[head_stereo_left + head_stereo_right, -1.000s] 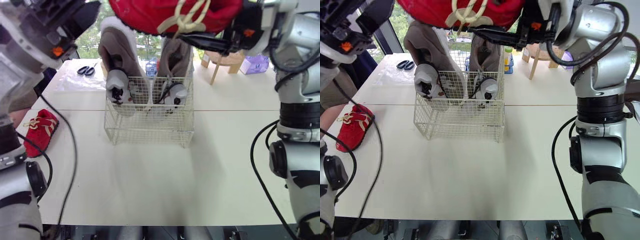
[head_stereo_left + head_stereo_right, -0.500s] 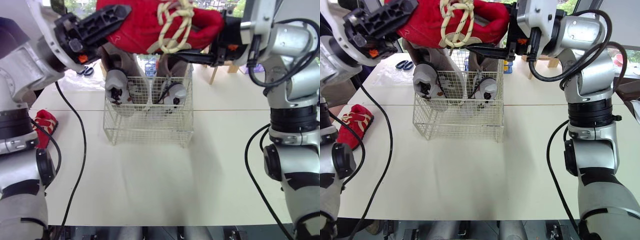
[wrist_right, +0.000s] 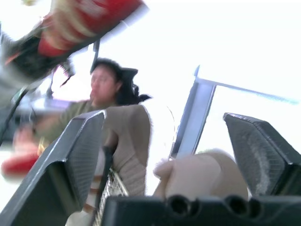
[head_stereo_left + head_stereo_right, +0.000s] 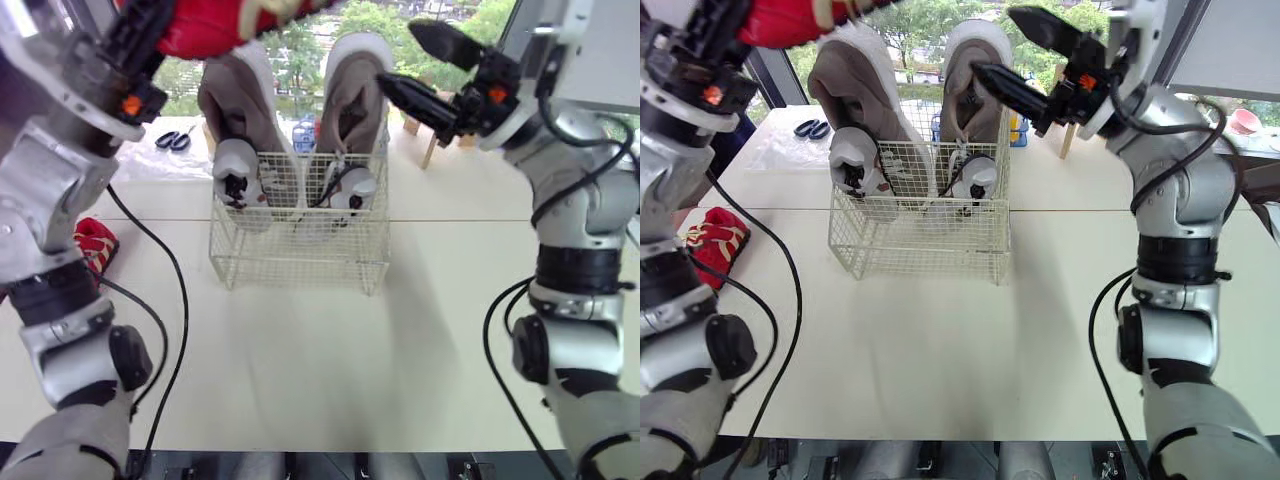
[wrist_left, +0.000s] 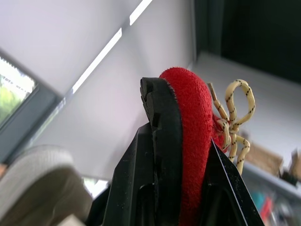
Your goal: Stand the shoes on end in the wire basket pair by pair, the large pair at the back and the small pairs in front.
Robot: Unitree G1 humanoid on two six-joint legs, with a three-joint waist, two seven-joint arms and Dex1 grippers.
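My left jaws are clamped on a red shoe (image 5: 193, 141) with yellow speckled laces, and they hold it high in the air, above the far left part of the table (image 4: 300, 370) and to the left of the basket. In my left wrist view the shoe's red upper sits pressed between my 2 black fingers (image 5: 160, 155), with the lace bow hanging free beside them.

My right jaws stand wide open with nothing in them. They hang above the far right corner of the wire basket (image 4: 300, 268), close beside the top of the right taupe shoe (image 4: 357, 95); I cannot tell whether the lower finger touches it.

The white wire basket stands on the table toward its far edge, about midway between the left and right edges. In its back half 2 large taupe shoes with white soles stand on end side by side, the left taupe shoe (image 4: 235, 100) and the right one, both rising well above the rim.

A 2nd red shoe (image 4: 93, 245) lies flat at the left edge of the table, well apart from the basket. A pair of scissors (image 4: 172, 140) lies near the far left corner. My right wrist view shows a person (image 3: 110, 89), blurred, beyond the shoes.
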